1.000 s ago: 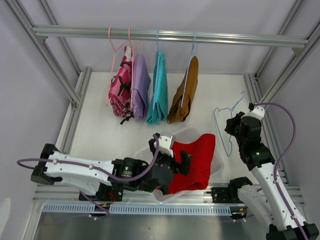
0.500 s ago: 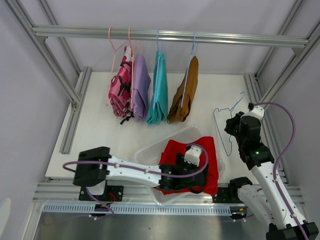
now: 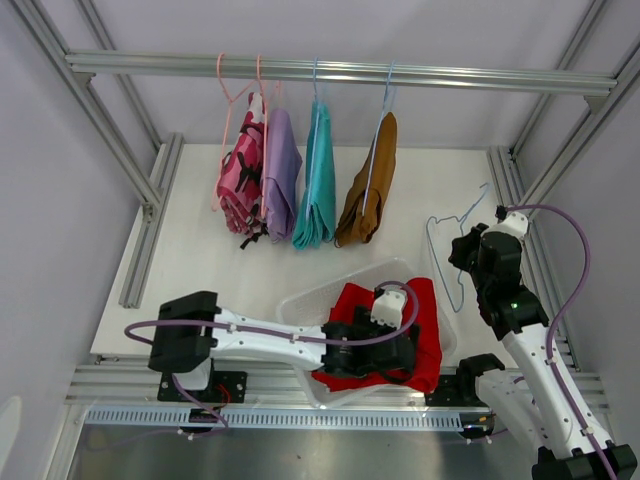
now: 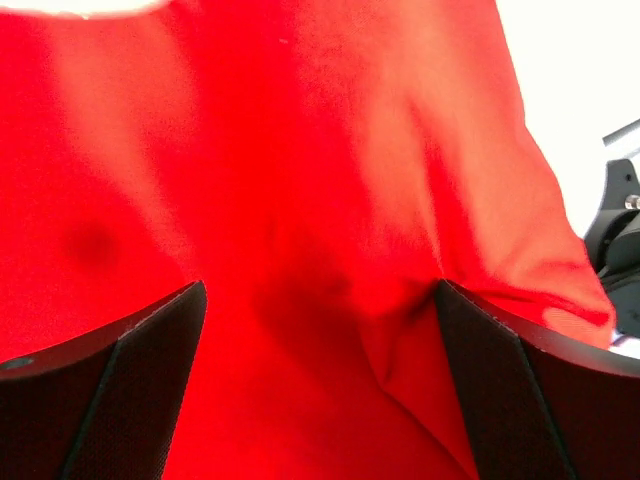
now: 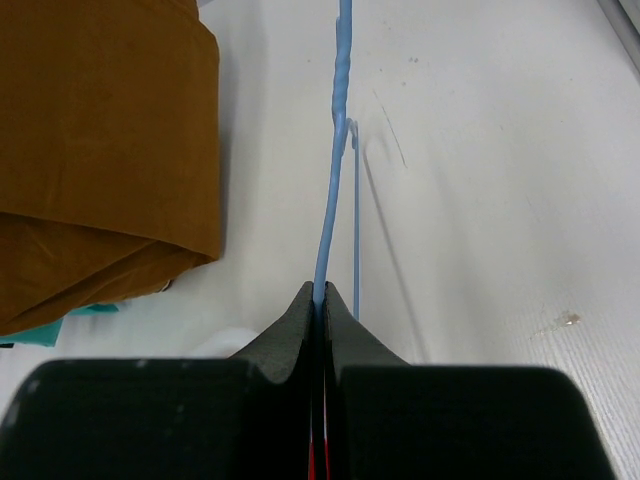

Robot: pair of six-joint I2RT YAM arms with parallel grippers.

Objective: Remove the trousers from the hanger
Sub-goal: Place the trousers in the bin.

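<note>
Trousers [image 3: 318,190] split between rail and bin. Pale walls, aluminium frame. White worktop [image 3: 200,260] beneath. Rail [image 3: 330,72] across the back, with hangers carrying pink camouflage pair [image 3: 240,180], lilac pair [image 3: 283,170], teal pair, mustard-brown pair [image 3: 368,195]. Clear bin [image 3: 305,300] at near edge, red pair [image 3: 425,325] heaped inside. Left claw [image 4: 320,300] spread wide over red cloth, gripping nothing. Right claw [image 5: 320,295] clenched on thin blue hanger [image 5: 336,150], right side of worktop.
</note>
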